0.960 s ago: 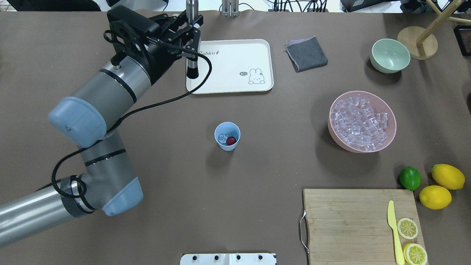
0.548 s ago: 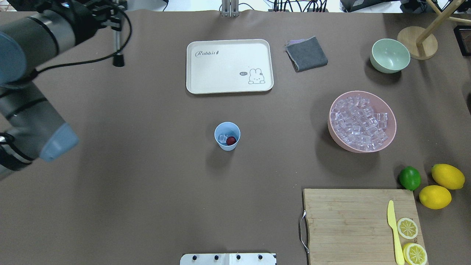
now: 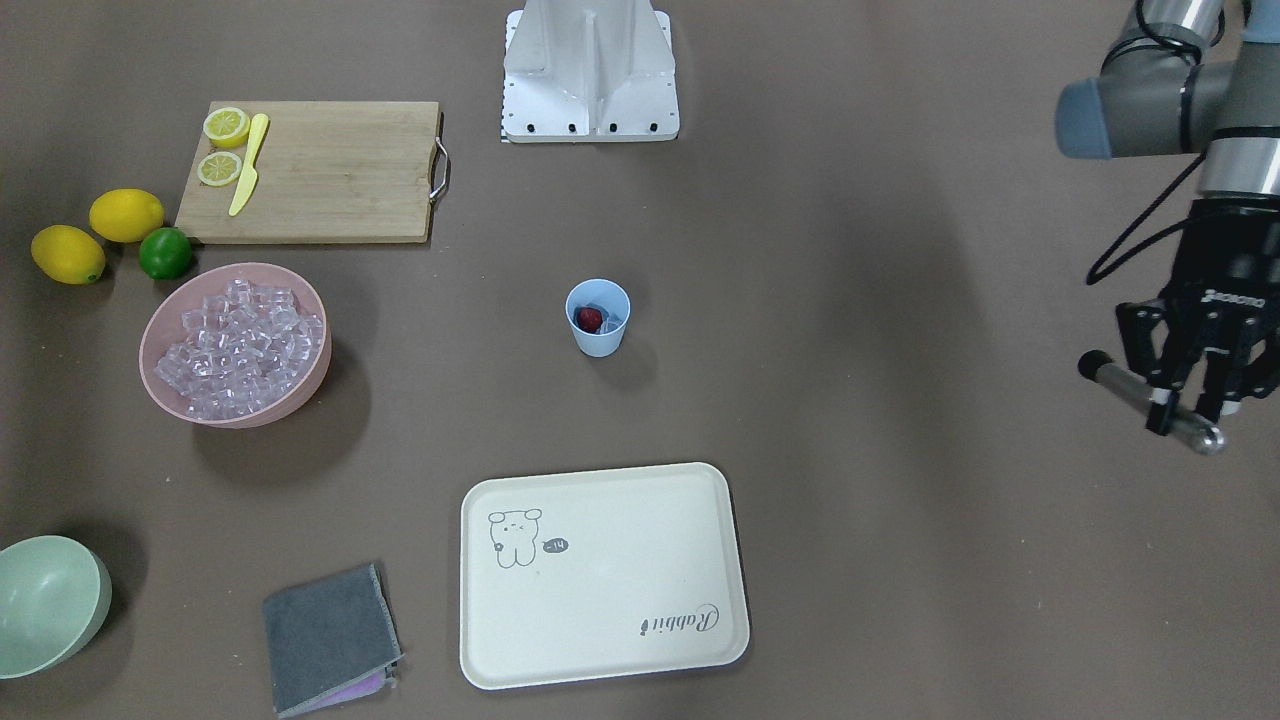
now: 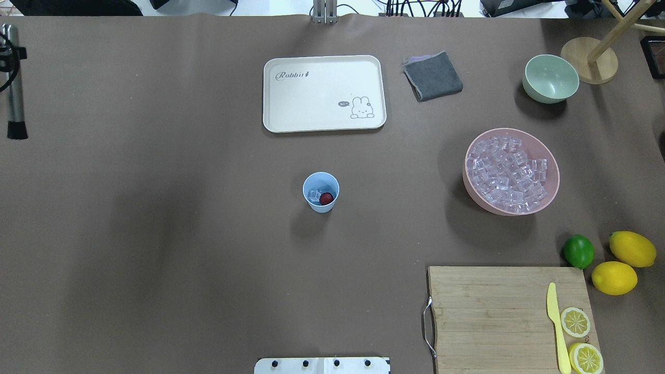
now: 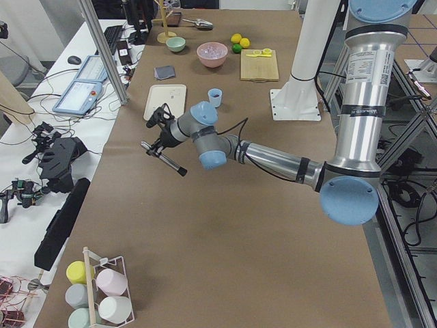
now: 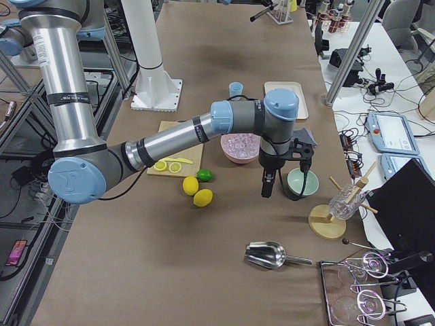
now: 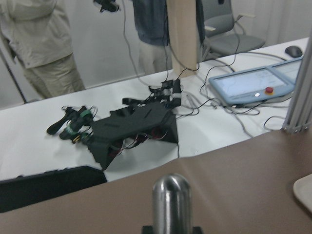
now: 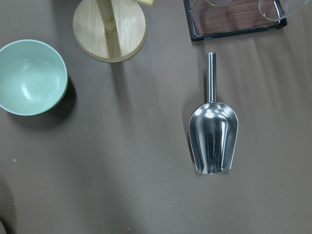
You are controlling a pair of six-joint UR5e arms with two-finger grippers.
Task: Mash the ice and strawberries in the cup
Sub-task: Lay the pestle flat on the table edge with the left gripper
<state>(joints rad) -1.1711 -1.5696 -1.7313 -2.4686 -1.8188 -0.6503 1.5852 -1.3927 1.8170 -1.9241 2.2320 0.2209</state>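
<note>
1 red strawberry (image 4: 327, 198), glassy ice cubes (image 4: 314, 195), tapered pale-blue plastic cup (image 4: 320, 208)

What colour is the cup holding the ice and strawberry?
The cup is pale blue, inside and out; the overhead exterior view shows it best.

overhead view: cup (image 4: 320, 206) is seated at frame centre, ice (image 4: 314, 195) and strawberry (image 4: 326, 198) contained in it | tray (image 4: 322, 78) is laid above it, cloth (image 4: 433, 76) to the tray's right | large bowl (image 4: 473, 193) is placed centre right, small bowl (image 4: 550, 79) upper right | board (image 4: 488, 311) is laid lower right, knife (image 4: 555, 327) and lemon slices (image 4: 575, 322) on it
</note>
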